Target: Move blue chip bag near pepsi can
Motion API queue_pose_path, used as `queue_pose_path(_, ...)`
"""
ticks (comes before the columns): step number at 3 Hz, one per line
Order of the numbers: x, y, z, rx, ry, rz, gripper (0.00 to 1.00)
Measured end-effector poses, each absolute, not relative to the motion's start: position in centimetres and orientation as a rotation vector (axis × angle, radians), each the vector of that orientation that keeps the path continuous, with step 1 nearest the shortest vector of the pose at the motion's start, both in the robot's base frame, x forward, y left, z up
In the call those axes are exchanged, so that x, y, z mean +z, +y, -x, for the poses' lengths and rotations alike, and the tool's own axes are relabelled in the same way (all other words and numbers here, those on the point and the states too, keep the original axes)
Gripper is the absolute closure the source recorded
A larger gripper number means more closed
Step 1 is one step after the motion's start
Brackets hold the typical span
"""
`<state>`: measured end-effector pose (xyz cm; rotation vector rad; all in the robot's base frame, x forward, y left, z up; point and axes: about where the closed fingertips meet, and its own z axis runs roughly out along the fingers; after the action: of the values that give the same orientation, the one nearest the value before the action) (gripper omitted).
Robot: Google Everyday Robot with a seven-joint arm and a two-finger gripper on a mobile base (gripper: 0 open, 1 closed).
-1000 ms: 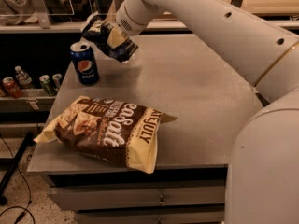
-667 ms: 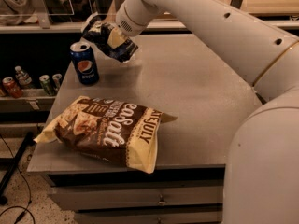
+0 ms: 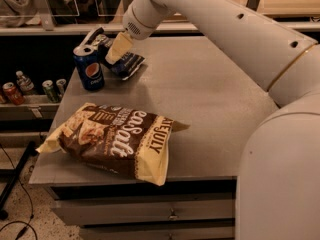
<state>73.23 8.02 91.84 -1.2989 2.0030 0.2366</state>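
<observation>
The blue chip bag [image 3: 128, 64] is a small dark navy bag. It rests on the grey table [image 3: 210, 99] at the back left, just right of the pepsi can [image 3: 89, 68]. The can stands upright with its logo facing me. My gripper [image 3: 106, 41] hangs over the bag's middle. Its pale fingers [image 3: 119, 48] are open above the bag. The arm reaches in from the upper right and hides part of the bag.
A large brown-and-cream "Sea Salt" chip bag [image 3: 115, 141] lies at the table's front left. Small red and green cans [image 3: 50, 90] and a small bottle [image 3: 22, 81] stand on a lower shelf left of the table. Drawers sit below the table's front edge.
My gripper has opened and let go of the blue chip bag, which now lies lower, by the table surface next to the pepsi can. The can and brown bag have not moved.
</observation>
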Motion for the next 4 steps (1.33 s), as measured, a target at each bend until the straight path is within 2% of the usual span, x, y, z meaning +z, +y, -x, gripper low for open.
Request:
queue_pose_path(2,91.8,7.8,-73.2,0.238,1.994,1.343,0.0)
queue_pose_path(4,92.2,5.0,-72.6,0.276,2.0,1.453,0.0)
